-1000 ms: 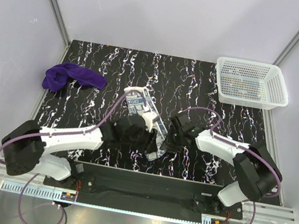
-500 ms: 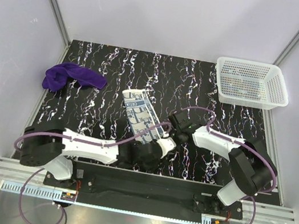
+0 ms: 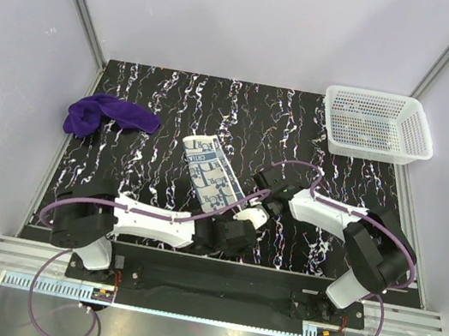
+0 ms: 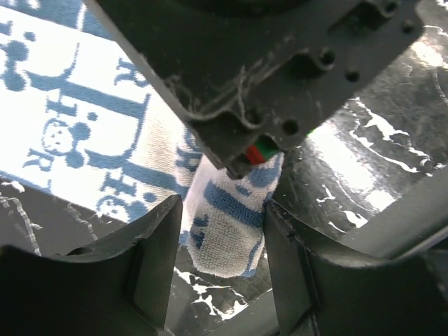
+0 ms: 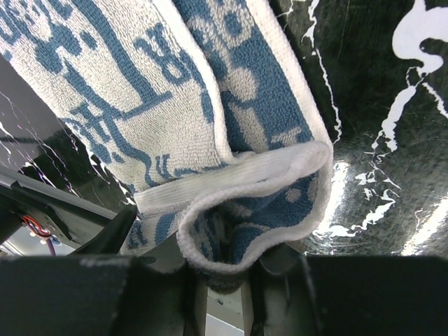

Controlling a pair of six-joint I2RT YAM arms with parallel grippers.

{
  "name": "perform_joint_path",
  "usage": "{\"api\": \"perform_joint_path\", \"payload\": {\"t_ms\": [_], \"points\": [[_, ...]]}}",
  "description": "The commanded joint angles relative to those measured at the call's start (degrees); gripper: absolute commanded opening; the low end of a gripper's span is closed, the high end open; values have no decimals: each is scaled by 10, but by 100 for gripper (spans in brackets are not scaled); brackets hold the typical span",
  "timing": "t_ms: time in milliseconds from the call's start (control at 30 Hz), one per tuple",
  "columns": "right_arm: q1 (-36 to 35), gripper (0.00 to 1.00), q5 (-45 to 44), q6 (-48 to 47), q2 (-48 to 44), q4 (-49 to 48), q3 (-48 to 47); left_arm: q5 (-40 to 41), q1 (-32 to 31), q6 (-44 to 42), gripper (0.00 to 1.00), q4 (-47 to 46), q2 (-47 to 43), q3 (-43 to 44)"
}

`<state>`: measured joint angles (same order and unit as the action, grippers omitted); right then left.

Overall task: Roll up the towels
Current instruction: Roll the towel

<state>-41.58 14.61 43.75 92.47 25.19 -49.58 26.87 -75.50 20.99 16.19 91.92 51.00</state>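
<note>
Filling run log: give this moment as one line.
patterned towel: near end rolled | right tool: gripping it | left tool: straddling it | purple towel: crumpled

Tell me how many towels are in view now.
2. The purple towel lies bunched at the far left; the patterned towel lies stretched near the middle.

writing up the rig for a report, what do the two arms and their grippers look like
Both the left arm and right arm have white link shells between chunky black joints, with a purple cable looping along each. The left gripper and right gripper are black, with two blocky fingers. No markings are legible.
</note>
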Motion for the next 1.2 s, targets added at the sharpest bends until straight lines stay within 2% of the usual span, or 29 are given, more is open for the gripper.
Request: {"api": "perform_joint_path", "payload": {"t_ms": [0, 300, 533, 600, 633, 667, 767, 800, 867, 967, 1000, 1033, 1100, 1167], "points": [[1, 25, 17, -18, -9, 21, -14, 56, -10, 7, 54, 33, 19, 45], [8, 25, 23, -22, -13, 24, -15, 50, -28, 0, 52, 85, 69, 84], [16, 25, 32, -28, -14, 22, -11, 40, -30, 17, 54, 109, 70, 74], [17, 25, 34, -30, -15, 21, -10, 36, -30, 17, 51, 112, 76, 74], [19, 25, 33, -30, -16, 21, -10, 33, -31, 15, 46, 113, 79, 76], [19, 25, 33, -31, -16, 21, -10, 33, -30, 17, 30, 118, 84, 79], [21, 26, 33, -32, -18, 23, -10, 26, -30, 11, 13, 120, 92, 86], [22, 26, 32, -33, -20, 25, -10, 21, -31, 8, 2, 119, 95, 88], [22, 29, 31, -31, -23, 27, -9, 14, -31, 3, 0, 123, 99, 94], [22, 47, 7, -31, -33, 40, -13, 6, -30, 4, 0, 136, 99, 103], [23, 60, -2, -31, -37, 46, -16, 3, -27, 6, 0, 140, 99, 104], [24, 67, -12, -31, -40, 60, -21, -8, -25, 11, 0, 147, 96, 109], [36, 78, -41, -31, -55, 73, -25, -23, -17, 20, 0, 148, 90, 109], [53, 82, -60, -32, -74, 92, -31, -45, -11, 30, 0, 145, 79, 105]]}}
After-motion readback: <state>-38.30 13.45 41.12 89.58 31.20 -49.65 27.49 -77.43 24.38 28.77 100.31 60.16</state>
